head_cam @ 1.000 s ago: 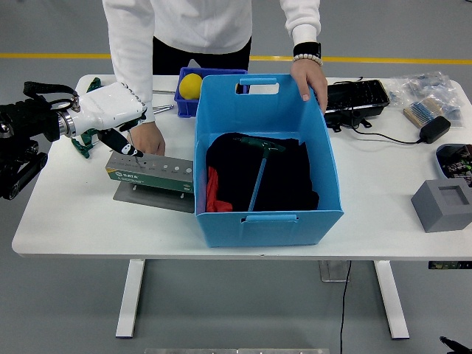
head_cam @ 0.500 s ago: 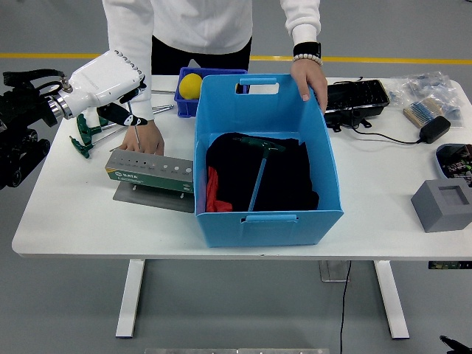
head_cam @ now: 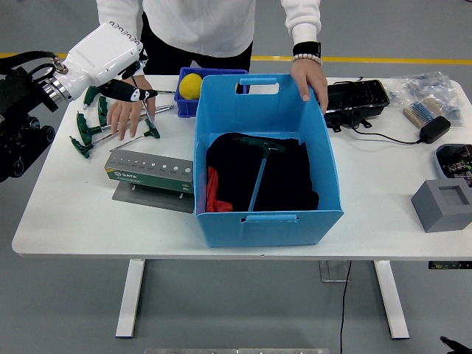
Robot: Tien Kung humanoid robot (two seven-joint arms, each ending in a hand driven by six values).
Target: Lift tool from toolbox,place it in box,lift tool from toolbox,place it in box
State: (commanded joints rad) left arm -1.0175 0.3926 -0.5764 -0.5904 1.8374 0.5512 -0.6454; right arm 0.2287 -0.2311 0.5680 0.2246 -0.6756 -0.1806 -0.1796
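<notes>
My left hand [head_cam: 137, 94] is raised over the table's far left, its dark fingers curled on a thin T-handle tool of which little shows. Below and nearer stands the green-grey tool holder [head_cam: 151, 171] with its row of holes, on a grey plate. The big blue box [head_cam: 265, 214] stands mid-table, lined with black cloth; one green T-handle tool [head_cam: 259, 173] lies inside it. A person's hand [head_cam: 127, 114] lies flat on the table under my hand. The person's other hand [head_cam: 308, 77] holds the box's far rim.
Loose green T-handle tools [head_cam: 82, 136] lie at the far left. A small blue bin with a yellow ball [head_cam: 190, 85] stands behind the box. To the right are a black tray [head_cam: 358, 99], a brush [head_cam: 422, 112], a power adapter [head_cam: 435, 129] and a grey block [head_cam: 442, 205].
My left hand has pulled the tool up out of the holder and risen toward the far left. The person's hand moved from beside the holder back over the loose tools.
</notes>
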